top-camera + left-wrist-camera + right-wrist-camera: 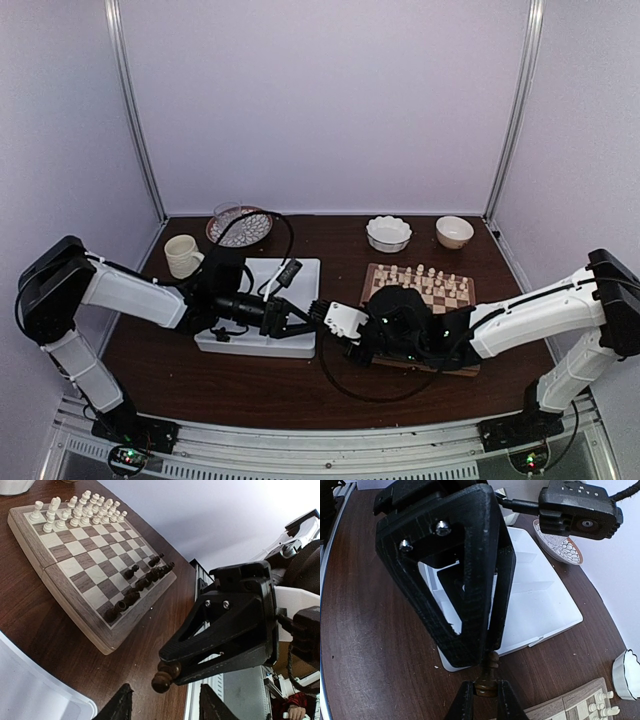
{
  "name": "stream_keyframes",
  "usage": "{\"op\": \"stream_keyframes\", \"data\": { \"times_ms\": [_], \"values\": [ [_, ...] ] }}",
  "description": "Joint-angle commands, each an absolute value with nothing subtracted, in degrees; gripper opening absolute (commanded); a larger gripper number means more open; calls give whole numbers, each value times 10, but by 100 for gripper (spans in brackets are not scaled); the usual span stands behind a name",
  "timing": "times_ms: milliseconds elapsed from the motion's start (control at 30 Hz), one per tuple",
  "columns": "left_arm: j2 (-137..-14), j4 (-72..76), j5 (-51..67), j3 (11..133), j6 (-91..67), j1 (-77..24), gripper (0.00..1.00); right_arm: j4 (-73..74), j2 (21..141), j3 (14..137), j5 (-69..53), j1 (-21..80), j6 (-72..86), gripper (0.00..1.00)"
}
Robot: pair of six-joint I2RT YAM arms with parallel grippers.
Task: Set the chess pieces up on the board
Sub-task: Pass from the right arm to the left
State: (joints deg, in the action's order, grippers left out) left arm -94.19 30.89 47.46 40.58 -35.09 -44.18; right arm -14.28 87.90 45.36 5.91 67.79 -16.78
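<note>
So the right gripper (486, 694) is clamped tight on one dark chessman (488, 676), pinched low between its two fingers. The piece's knob pokes up toward the tip of the left gripper (165, 703). From the left wrist cam its own fingers (121, 702) stand apart, one on each side, with the piece hanging just above the gap. I can't tell whether they touch it yet. To me this looks like a mid-air handover, right to left, over bare table between the tray and the board. Looking outward on the overhead view, the white tray (300, 270) sits at about 9 o'clock from the meeting point. The board (462, 368) is at about 3 o'clock, half under the right arm. In the left wrist view the board is up at 10 o'clock. A bunch of dark chessmen (142, 582) are already bunched along its near edge, and the pale ones (75, 510) are lined up on the far side. How I'd do it: bring the left fingers in square on the free part of the piece, not the round knob, since it'll squirt out sideways. The right shouldn't let go until the left is properly seated. That thing is tiny and turned wood, so a skewed pinch will probably twist it, and then setting it upright on a square gets ugly.
</note>
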Motion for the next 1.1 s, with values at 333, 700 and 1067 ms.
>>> {"op": "stream_keyframes", "data": {
  "times_ms": [333, 700, 1067],
  "values": [
    [-960, 338, 497, 430, -364, -443, 34, -156, 893, 462, 55, 686, -173, 12],
    [-966, 330, 496, 436, -363, -445, 31, -154, 898, 466, 58, 687, -171, 11],
    [-971, 310, 497, 445, -354, -446, 34, -163, 889, 459, 64, 688, -170, 11]
  ]
}}
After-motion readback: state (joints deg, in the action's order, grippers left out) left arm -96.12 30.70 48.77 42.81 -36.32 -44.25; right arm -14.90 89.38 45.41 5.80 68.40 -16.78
